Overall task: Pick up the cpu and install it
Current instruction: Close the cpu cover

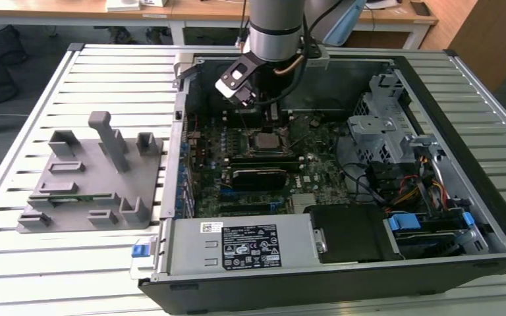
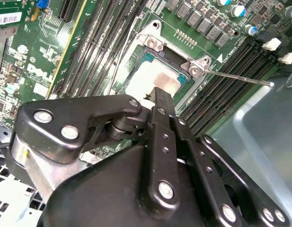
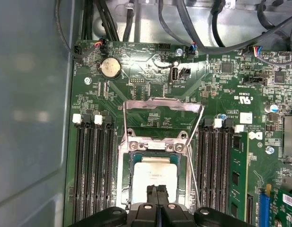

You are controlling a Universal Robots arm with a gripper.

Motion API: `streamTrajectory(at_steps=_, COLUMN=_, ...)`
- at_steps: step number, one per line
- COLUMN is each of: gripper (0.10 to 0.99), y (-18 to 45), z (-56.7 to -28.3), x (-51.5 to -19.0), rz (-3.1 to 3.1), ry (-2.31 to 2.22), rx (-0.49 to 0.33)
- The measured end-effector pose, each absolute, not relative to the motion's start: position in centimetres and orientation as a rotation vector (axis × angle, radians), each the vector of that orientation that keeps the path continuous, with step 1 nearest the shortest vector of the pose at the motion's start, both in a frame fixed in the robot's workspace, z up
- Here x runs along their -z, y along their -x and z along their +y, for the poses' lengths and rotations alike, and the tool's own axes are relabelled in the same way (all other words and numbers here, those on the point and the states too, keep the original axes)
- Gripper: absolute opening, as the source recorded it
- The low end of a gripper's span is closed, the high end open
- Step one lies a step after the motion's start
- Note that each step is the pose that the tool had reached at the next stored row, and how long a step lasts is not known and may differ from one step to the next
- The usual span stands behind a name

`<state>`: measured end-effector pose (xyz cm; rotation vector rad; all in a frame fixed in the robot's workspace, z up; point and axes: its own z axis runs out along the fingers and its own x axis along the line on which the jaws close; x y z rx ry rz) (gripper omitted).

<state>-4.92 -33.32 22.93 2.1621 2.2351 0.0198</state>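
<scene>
**Silver chip in its socket, fingers shut above it**

Metal-topped and flat, the cpu (image 3: 155,176) lies in the open socket (image 3: 155,145) on the board, with the hold-down frame (image 3: 162,103) swung up. The gripper (image 3: 157,190) hangs just over it, fingers together on nothing. I'd judge the chip light, stiff and slick, with a delicate underside, so grip its rim only. The exterior view puts the arm at twelve o'clock of the case (image 1: 323,289) and a grey block (image 1: 95,178) at nine o'clock. The first wrist view shows the raised frame, the second the thin lever (image 2: 240,78).
</scene>
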Motion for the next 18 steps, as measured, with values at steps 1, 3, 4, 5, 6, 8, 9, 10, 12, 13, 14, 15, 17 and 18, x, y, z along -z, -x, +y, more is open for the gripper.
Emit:
streamTrajectory(at_steps=1, gripper=0.106, y=4.9, z=-33.3, x=-23.1, rz=2.235, ry=-2.162, rx=-0.019)
streamTrajectory(at_steps=3, gripper=0.106, y=4.9, z=-33.3, x=-23.6, rz=2.236, ry=-2.163, rx=-0.018)
streamTrajectory(at_steps=4, gripper=0.106, y=4.9, z=-33.3, x=-23.8, rz=2.236, ry=-2.163, rx=-0.018)
streamTrajectory(at_steps=5, gripper=0.106, y=4.9, z=-33.3, x=-24.0, rz=2.236, ry=-2.164, rx=-0.017)
streamTrajectory(at_steps=6, gripper=0.106, y=4.9, z=-33.3, x=-24.1, rz=2.236, ry=-2.164, rx=-0.016)
streamTrajectory(at_steps=8, gripper=0.106, y=4.9, z=-33.6, x=-24.2, rz=2.237, ry=-2.166, rx=-0.018)
streamTrajectory(at_steps=9, gripper=0.106, y=4.9, z=-34.0, x=-24.2, rz=2.237, ry=-2.167, rx=-0.019)
streamTrajectory(at_steps=10, gripper=0.106, y=4.9, z=-34.4, x=-24.2, rz=2.236, ry=-2.168, rx=-0.02)
streamTrajectory(at_steps=12, gripper=0.106, y=4.9, z=-34.8, x=-24.2, rz=2.235, ry=-2.17, rx=-0.02)
streamTrajectory(at_steps=13, gripper=0.106, y=4.9, z=-34.9, x=-24.2, rz=2.237, ry=-2.171, rx=-0.023)
streamTrajectory(at_steps=14, gripper=0.106, y=4.9, z=-35.0, x=-24.2, rz=2.241, ry=-2.176, rx=-0.033)
streamTrajectory(at_steps=15, gripper=0.106, y=4.9, z=-35.0, x=-24.2, rz=2.248, ry=-2.183, rx=-0.051)
streamTrajectory(at_steps=17, gripper=0.106, y=4.9, z=-35.1, x=-24.2, rz=2.259, ry=-2.194, rx=-0.077)
streamTrajectory(at_steps=18, gripper=0.106, y=4.9, z=-35.1, x=-24.3, rz=2.261, ry=-2.196, rx=-0.081)
